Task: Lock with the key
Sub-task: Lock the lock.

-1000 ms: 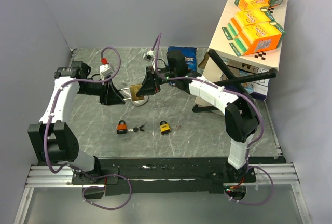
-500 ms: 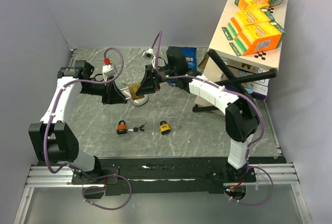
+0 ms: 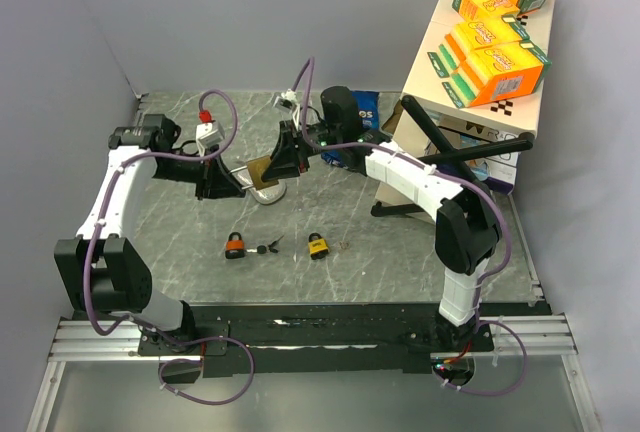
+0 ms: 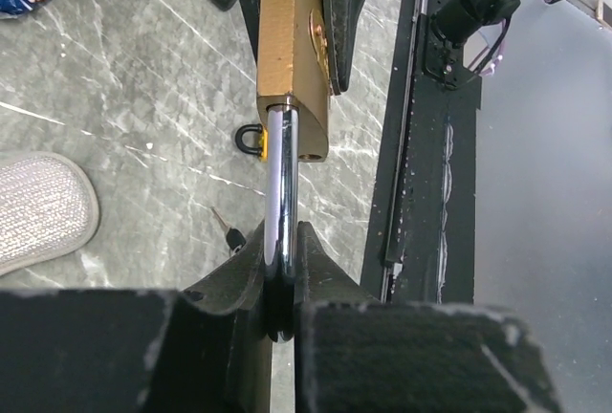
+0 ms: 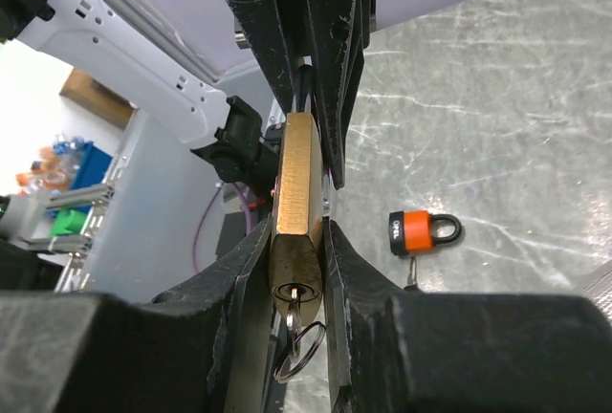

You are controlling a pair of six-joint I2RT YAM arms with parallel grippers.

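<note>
A brass padlock (image 3: 264, 173) hangs in the air between both grippers, above the back middle of the table. My left gripper (image 3: 238, 181) is shut on its chrome shackle (image 4: 278, 184); the brass body (image 4: 290, 59) points away from it in the left wrist view. My right gripper (image 3: 281, 162) is shut on the brass body (image 5: 299, 179). A key (image 5: 294, 306) with a wire ring (image 5: 304, 354) sits in the keyhole at the bottom end of the body. The left gripper (image 4: 279, 265) and right gripper (image 5: 298, 265) show in their own wrist views.
On the table lie an orange padlock (image 3: 236, 245), a loose key (image 3: 266, 248) and a yellow padlock (image 3: 319, 244). A silver pouch (image 3: 273, 196) lies under the held lock. A blue bag (image 3: 362, 104), a black stand (image 3: 455, 152) and stacked orange boxes (image 3: 490, 47) are at the back right.
Both grippers and the brass padlock have risen slightly. The left gripper has closed on the shackle; the right keeps its hold.
</note>
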